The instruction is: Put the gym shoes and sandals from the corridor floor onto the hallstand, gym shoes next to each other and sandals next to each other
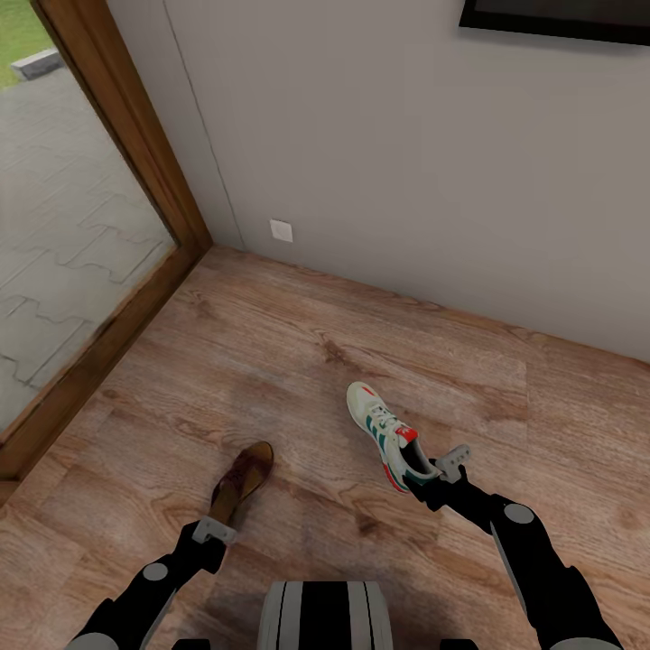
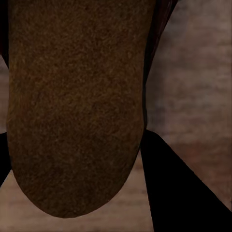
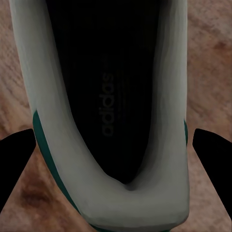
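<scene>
Where legible, "adidas" inside gym shoe.

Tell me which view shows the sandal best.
The head view: the whole sandal is held up off the floor, heel at the left gripper. The left wrist view gives just a close-up of its tan footbed between dark fingers; the right wrist view shows the sneaker instead.

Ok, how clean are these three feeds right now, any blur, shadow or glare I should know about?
Head view: sharp and evenly lit, with soft shadows under the sneaker and the sandal, no glare. Left wrist view: very close, so the sandal's footbed looks grainy and soft. Right wrist view: the sneaker's heel rim is slightly blurred, its inside dark, the printed logo faint.
</scene>
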You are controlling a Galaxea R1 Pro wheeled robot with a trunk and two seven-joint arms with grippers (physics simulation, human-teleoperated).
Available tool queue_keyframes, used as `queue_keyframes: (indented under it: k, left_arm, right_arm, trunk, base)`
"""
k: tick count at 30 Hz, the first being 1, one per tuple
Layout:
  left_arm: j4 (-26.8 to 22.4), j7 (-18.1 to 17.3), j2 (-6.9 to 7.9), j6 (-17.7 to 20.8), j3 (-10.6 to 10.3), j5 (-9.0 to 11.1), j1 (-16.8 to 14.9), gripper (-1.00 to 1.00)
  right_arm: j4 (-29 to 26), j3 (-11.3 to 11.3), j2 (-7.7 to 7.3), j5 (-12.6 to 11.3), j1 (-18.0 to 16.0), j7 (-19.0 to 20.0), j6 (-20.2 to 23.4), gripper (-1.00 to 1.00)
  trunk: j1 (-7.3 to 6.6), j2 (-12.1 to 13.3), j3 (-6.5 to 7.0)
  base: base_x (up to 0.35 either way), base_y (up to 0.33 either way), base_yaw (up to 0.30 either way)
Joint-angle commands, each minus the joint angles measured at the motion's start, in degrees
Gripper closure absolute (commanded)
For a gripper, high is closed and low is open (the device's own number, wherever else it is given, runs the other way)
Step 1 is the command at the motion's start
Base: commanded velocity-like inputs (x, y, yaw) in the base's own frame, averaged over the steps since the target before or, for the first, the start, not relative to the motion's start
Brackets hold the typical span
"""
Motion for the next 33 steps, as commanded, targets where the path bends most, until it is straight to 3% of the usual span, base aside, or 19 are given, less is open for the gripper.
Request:
queue_keyframes:
  k: [1, 16, 33]
  left_arm:
    - [0.0, -0.3, -0.02, -0.3, 0.5, -0.9, 0.0, 1.0]
    - [-0.1, -0.3, -0.06, -0.3, 0.4, -0.8, 0.0, 1.0]
    - [0.1, -0.2, 0.39, -0.1, 1.0, -0.5, 0.1, 1.0]
  right_arm:
    - [-0.1, -0.1, 0.03, 0.2, 0.0, 0.4, 0.3, 1.0]
    - [-0.1, -0.1, 0.03, 0.2, 0.0, 0.4, 0.3, 1.0]
    - [0.4, 0.1, 0.0, 0.4, 0.0, 0.4, -0.1, 1.0]
  trunk:
    - [-0.01, 0.0, -0.03]
    - [-0.01, 0.0, -0.03]
    - [-0.45, 0.2, 3.73]
  base:
    - [0.0, 0.0, 0.0]
    - [0.0, 0.0, 0.0]
    - [0.0, 0.0, 0.0]
